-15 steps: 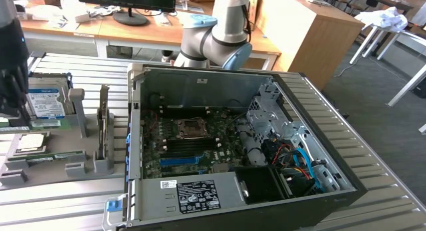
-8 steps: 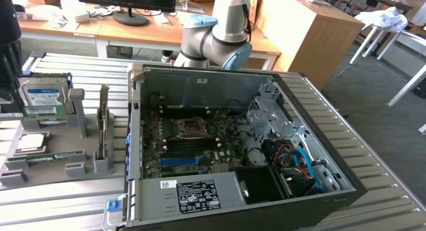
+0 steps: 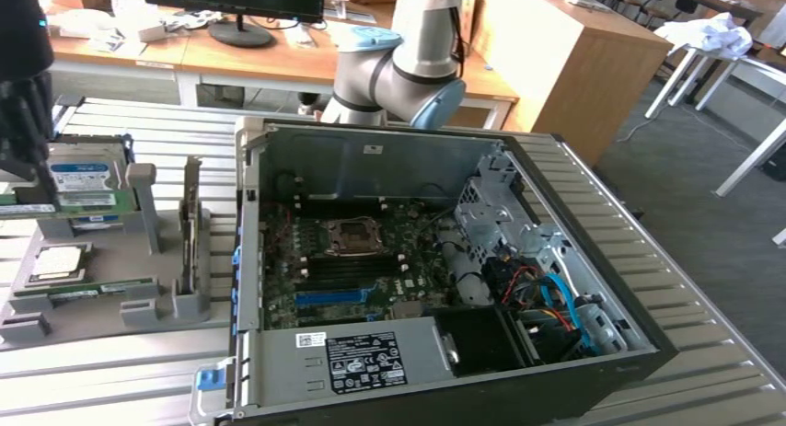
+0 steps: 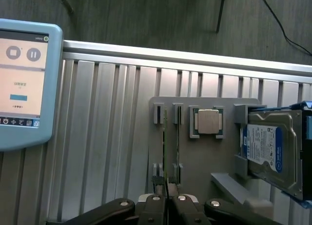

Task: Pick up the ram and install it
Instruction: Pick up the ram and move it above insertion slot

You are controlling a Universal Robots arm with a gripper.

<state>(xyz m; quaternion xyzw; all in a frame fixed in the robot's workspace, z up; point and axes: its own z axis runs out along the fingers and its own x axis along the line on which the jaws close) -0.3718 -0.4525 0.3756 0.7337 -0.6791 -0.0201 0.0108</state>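
The ram point(image 4: 165, 147) is a thin green stick held in my gripper above the grey parts holder point(image 4: 204, 161). In the exterior view it is a green strip point(image 3: 92, 289) at the far left, by the hard drive. My gripper point(image 4: 167, 205) hangs above the holder. Its fingers point(image 4: 155, 208) are shut, and the ram is held between them. In the exterior view the gripper point(image 3: 31, 168) is a dark shape at the far left, over the holder point(image 3: 110, 251).
A silver hard drive point(image 4: 270, 152) and a square processor chip point(image 4: 208, 121) sit in the same holder. The open computer case point(image 3: 406, 260), with its motherboard exposed, lies on the exterior view's right of the holder. A blue-framed touch screen point(image 4: 24, 84) stands on the slatted table beside the holder.
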